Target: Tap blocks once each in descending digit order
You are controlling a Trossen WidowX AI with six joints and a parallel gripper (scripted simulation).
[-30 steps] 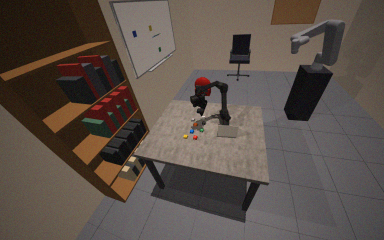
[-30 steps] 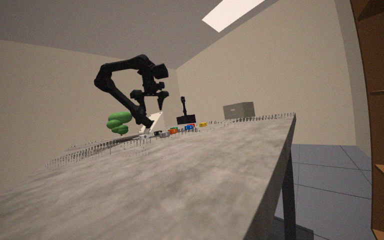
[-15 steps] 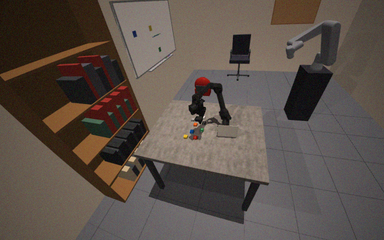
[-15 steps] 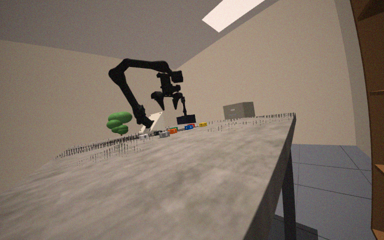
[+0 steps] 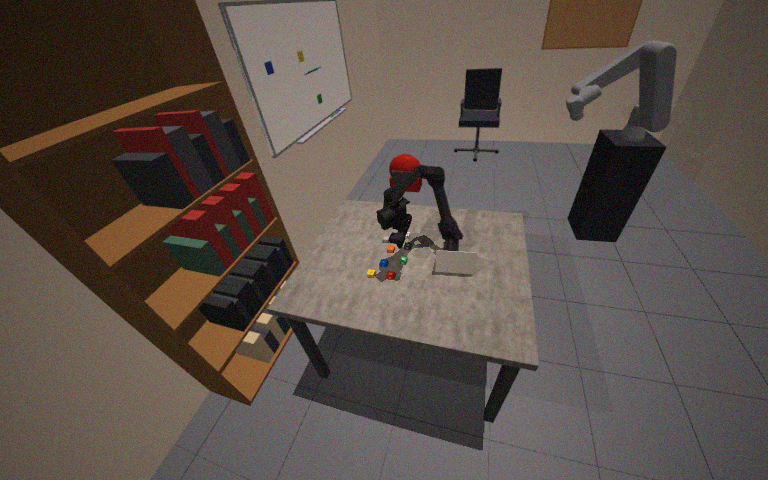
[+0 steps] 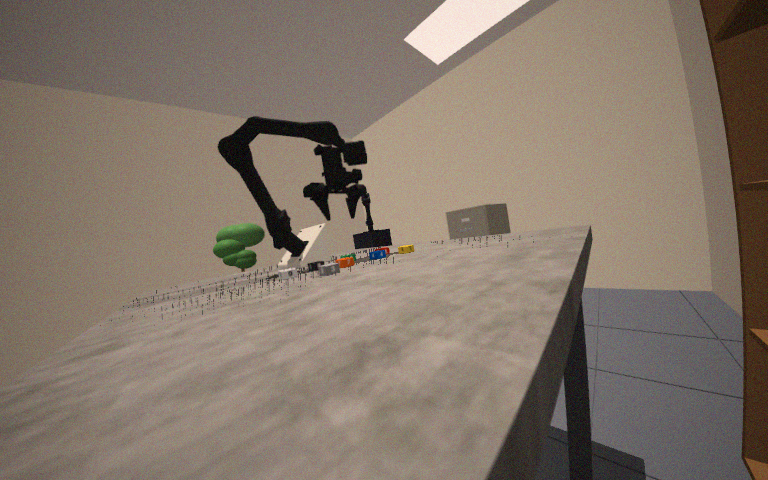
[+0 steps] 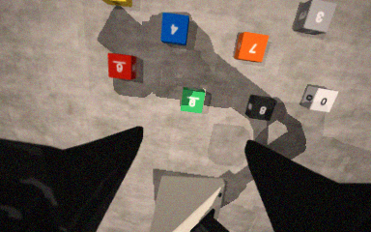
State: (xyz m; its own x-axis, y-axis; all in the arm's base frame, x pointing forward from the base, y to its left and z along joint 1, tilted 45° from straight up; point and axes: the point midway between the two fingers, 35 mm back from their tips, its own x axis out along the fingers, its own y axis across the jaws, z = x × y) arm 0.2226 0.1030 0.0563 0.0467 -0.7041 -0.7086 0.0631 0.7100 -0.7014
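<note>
My gripper (image 5: 399, 236) (image 6: 340, 217) (image 7: 194, 138) is open and empty, above the blocks. In the wrist view, the green block (image 7: 192, 101) with an underlined digit is just beyond the space between the fingertips. Left of it is the red block (image 7: 121, 67), also underlined; I cannot read either digit surely. The black 8 (image 7: 261, 107) and white 0 (image 7: 323, 100) are to the right. Farther off are the blue 4 (image 7: 175, 29), orange 7 (image 7: 252, 46) and grey 3 (image 7: 316, 16). The yellow block (image 5: 370, 273) (image 6: 406, 249) is cut off at the wrist view's top, its digit hidden.
A pale tilted panel (image 5: 455, 263) (image 6: 305, 243) (image 7: 185, 193) stands on the table (image 5: 453, 311) near the arm's base. The arm's shadow falls over several blocks. A bookshelf (image 5: 127, 240) stands beyond the table's left side.
</note>
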